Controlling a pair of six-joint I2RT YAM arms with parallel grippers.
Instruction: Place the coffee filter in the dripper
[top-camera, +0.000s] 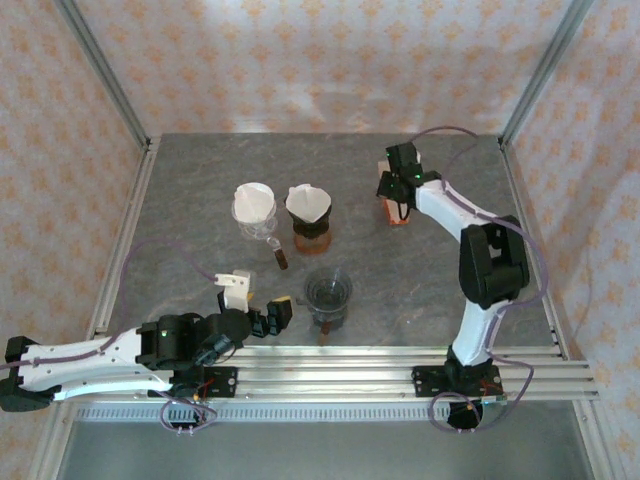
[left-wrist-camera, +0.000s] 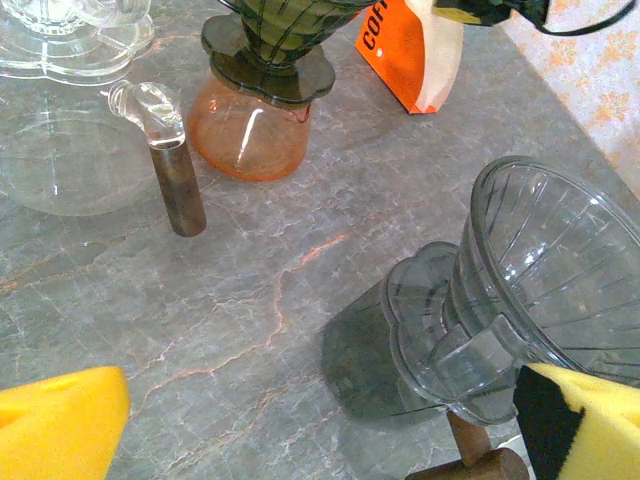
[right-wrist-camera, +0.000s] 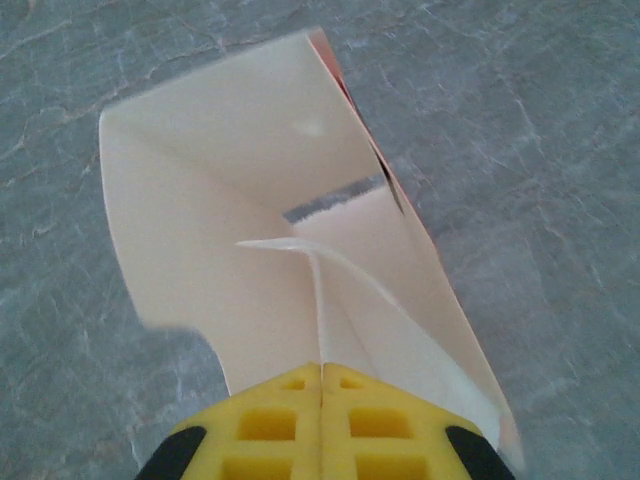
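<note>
- Grey dripper upright on the desk, totally empty, no paper in it yet.
- Behind the grey dripper and a bit to its left: clear glass dripper with a white filter already sitting in it, parked on a glass server that looks empty.
- Pretty much straight behind the grey dripper: tinted dripper, also lined with a paper, on an amber carafe, nothing visible in the carafe.
- Way off to the right of the grey dripper and further back: orange filter pack, standing up, top torn open, white papers inside.
- Right claw down at the pack's mouth, pads squeezed together on the edge of one coffee filter; filter mostly inside the pack, well apart from the grey dripper.
- Left claw just left of the grey dripper, spread wide, gripping nothing.
</note>
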